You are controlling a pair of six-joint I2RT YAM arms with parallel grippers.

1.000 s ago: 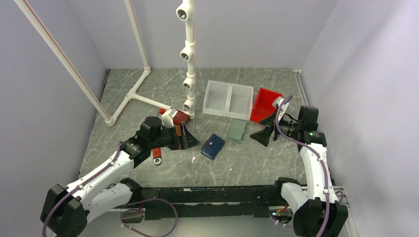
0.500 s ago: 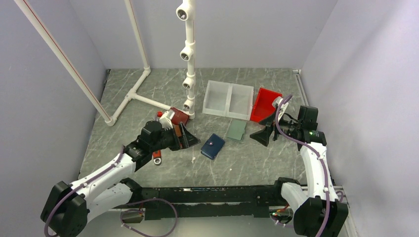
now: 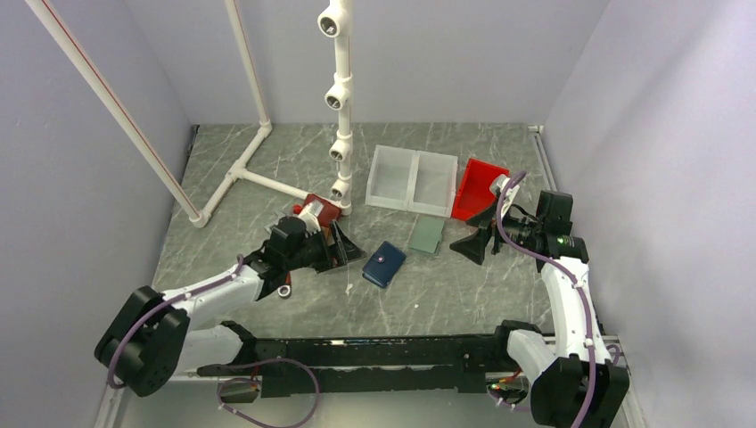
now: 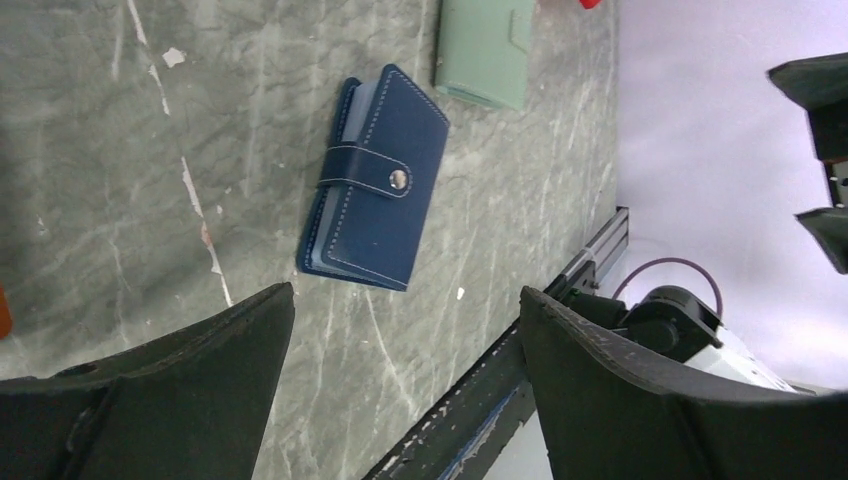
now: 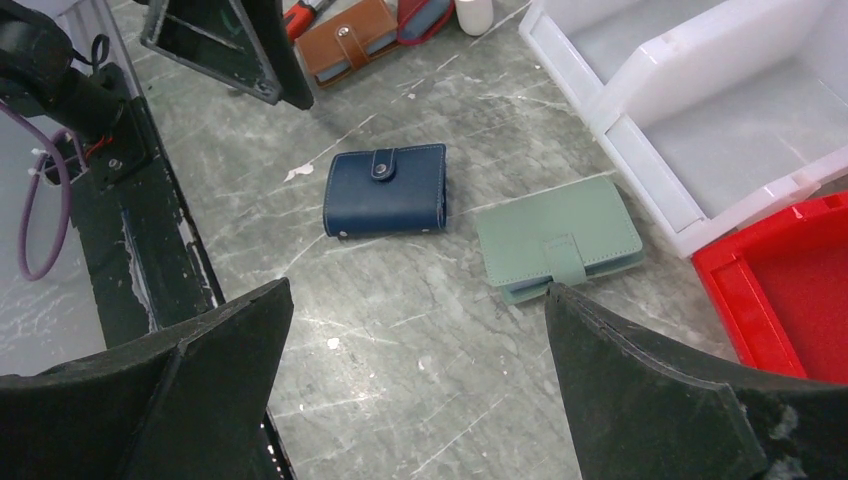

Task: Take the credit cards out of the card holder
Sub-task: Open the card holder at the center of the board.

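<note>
The navy blue card holder (image 3: 384, 264) lies closed on the table, its strap snapped shut with a small stud. It also shows in the left wrist view (image 4: 375, 180) and the right wrist view (image 5: 387, 190). No credit cards show; they are hidden inside it. My left gripper (image 3: 343, 247) is open and empty, just left of the holder and apart from it. My right gripper (image 3: 475, 242) is open and empty, to the right of the holder, above the table.
A flat grey-green wallet (image 3: 427, 234) lies right of the holder. A brown wallet (image 5: 345, 53) and a dark red wallet (image 3: 323, 209) lie by the white pipe stand (image 3: 339, 107). A clear two-part bin (image 3: 413, 181) and a red bin (image 3: 478, 187) stand behind.
My left arm has reached forward and to the right, bringing its open gripper closer to the card holder. The right arm and the holder have not moved.
</note>
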